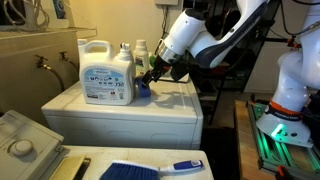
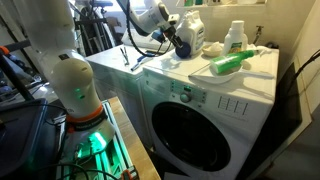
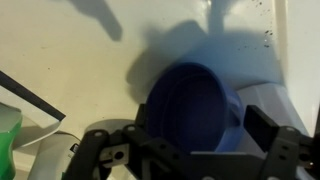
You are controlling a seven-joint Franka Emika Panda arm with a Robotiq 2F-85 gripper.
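Note:
A dark blue cup [image 3: 192, 108] stands on the white washer top [image 1: 172, 102], right beside a large white detergent jug [image 1: 107, 75]. The cup also shows in both exterior views [image 1: 143, 90] [image 2: 184, 44]. My gripper [image 3: 200, 135] is tilted down over the cup, with one finger on each side of it. A thin gap shows between the right finger and the cup's rim, so the gripper looks open and close around the cup. The gripper also shows in both exterior views [image 1: 152, 78] [image 2: 172, 40].
A white-capped bottle [image 1: 140, 52] stands behind the jug, seen also in an exterior view [image 2: 235, 38]. A green bottle [image 2: 230, 63] lies on the washer top [image 2: 200, 78]. A blue brush [image 1: 150, 168] lies on a nearer surface. Another washer [image 1: 20, 140] is at the near left.

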